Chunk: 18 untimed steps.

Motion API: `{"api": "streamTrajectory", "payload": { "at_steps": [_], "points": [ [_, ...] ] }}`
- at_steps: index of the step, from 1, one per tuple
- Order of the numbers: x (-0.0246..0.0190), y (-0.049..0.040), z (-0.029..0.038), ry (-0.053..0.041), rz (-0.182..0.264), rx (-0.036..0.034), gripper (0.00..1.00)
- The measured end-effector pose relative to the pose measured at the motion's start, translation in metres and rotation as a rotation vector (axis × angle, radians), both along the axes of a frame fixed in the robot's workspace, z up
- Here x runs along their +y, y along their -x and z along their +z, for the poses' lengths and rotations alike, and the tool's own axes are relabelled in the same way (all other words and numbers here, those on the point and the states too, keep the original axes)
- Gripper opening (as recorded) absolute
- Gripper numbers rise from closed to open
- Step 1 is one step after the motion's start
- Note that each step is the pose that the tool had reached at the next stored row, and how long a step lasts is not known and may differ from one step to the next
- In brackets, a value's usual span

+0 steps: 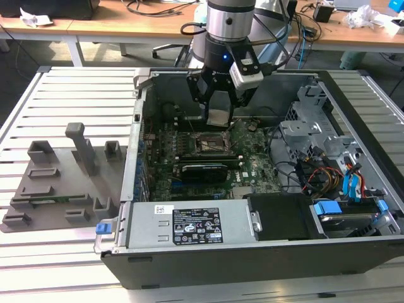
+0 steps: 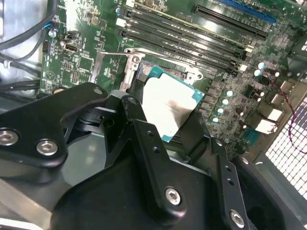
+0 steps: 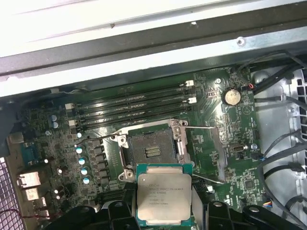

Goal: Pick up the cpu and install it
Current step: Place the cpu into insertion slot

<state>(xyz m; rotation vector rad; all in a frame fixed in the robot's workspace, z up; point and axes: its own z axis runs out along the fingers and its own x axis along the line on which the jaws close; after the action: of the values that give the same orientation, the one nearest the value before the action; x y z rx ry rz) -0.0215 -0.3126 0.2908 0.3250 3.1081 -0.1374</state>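
The cpu [image 1: 219,117] is a small square chip with a silvery top and a thin teal rim, and my gripper [image 1: 219,112] is shut on its two opposite edges. It hangs flat a little above the motherboard [image 1: 252,167] inside the open computer case [image 1: 136,136]. In the first wrist view the cpu [image 3: 163,194] sits just short of the open socket [image 3: 152,149], whose dark contact field is bare and whose metal bracket is swung back. The second wrist view shows the cpu [image 2: 170,106] between the black fingers [image 2: 136,122], covering most of the socket.
A long black expansion card [image 1: 203,169] lies just in front of the socket. Memory slots [image 3: 134,103] run beside it. A power supply [image 1: 189,224], a drive cage [image 1: 315,126] and loose cables [image 1: 322,173] crowd the case. A grey fixture tray [image 1: 63,183] lies on the exterior view's left.
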Motion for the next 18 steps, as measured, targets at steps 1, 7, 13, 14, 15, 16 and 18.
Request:
{"api": "streamTrajectory", "payload": {
  "at_steps": [1, 7, 13, 14, 15, 16, 18],
  "points": [
    [0.0000, 0.0000, 0.0000, 0.0006, -0.008, 0.0000, 0.55],
    [0.0000, -0.0002, 0.0000, 0.0036, -0.066, 0.0001, 0.55],
    [0.0000, -0.0002, 0.0000, 0.0054, -0.123, 0.0001, 0.55],
    [0.0000, -0.0002, 0.0000, 0.0057, -0.132, 0.0001, 0.55],
    [0.0000, -0.0002, 0.0000, 0.0063, -0.149, 0.0001, 0.55],
    [0.0000, -0.0002, 0.0000, 0.0067, -0.160, 0.0001, 0.55],
    [0.0000, -0.0002, 0.0000, 0.0079, -0.187, 0.0001, 0.55]
  ]
}}
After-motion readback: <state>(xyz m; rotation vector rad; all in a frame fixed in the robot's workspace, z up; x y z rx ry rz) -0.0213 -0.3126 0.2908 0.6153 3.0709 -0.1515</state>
